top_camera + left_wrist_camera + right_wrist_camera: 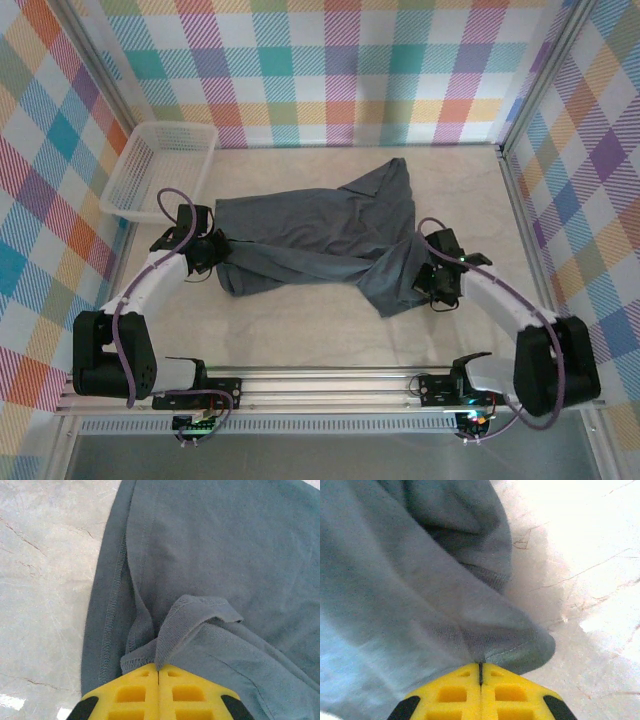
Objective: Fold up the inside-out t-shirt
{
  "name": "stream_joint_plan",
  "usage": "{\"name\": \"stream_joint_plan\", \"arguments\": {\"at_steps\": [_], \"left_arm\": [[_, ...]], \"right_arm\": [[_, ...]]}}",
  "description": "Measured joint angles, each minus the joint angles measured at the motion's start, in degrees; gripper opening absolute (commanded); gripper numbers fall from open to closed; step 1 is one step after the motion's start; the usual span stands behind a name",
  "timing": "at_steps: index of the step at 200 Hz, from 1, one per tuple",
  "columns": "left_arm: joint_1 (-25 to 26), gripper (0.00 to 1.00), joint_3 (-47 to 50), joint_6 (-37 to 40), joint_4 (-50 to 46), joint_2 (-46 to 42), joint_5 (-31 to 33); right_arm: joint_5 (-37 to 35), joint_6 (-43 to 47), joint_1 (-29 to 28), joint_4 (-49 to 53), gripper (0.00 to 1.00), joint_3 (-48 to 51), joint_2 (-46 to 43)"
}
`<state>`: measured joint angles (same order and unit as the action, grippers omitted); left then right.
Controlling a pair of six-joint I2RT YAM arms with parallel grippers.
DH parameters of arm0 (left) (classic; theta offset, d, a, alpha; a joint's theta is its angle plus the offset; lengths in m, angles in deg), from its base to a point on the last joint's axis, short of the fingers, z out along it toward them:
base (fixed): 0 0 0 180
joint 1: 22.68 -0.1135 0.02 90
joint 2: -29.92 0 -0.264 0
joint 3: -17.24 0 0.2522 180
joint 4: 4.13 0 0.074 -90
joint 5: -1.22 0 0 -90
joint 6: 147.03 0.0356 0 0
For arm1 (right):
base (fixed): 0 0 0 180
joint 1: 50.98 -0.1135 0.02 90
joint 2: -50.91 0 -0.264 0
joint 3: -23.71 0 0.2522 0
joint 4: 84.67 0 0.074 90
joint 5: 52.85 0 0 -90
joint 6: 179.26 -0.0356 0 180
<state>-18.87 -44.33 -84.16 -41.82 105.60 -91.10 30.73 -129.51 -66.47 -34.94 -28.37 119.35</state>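
Left pincer (158, 670) and right pincer (480, 667) each clamp opposite ends of the t-shirt (320, 235) lying between them

Plaid walls (340, 60) on 3 sides; pale, seemingly cracked tabletop (300, 330).

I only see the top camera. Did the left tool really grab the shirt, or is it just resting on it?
Observer: It grabbed it. The left wrist camera shows the left tool shut on a bunched, stitched hem of the shirt.
Operator: And the right one?
Observer: The right wrist camera shows the right tool shut too, pinching a stitched edge of the shirt.
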Motion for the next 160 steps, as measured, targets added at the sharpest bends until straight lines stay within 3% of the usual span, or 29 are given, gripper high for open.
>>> {"name": "stream_joint_plan", "arguments": {"at_steps": [58, 116, 160], "left_arm": [[0.0, 0.0, -0.6, 0.0, -2.2, -3.7, 0.0], [0.0, 0.0, -1.2, 0.5, -2.9, -4.0, -1.4], [0.0, 0.0, -1.2, 0.9, -2.9, -4.0, -2.2]], "right_arm": [[-1.5, -1.3, 0.0, 5.8, 0.0, -7.1, -18.5], [-0.5, -1.3, 0.0, 7.1, 0.0, -10.1, -18.9], [-3.6, -4.7, 1.6, 5.9, 0.0, 0.3, -14.5]]}}
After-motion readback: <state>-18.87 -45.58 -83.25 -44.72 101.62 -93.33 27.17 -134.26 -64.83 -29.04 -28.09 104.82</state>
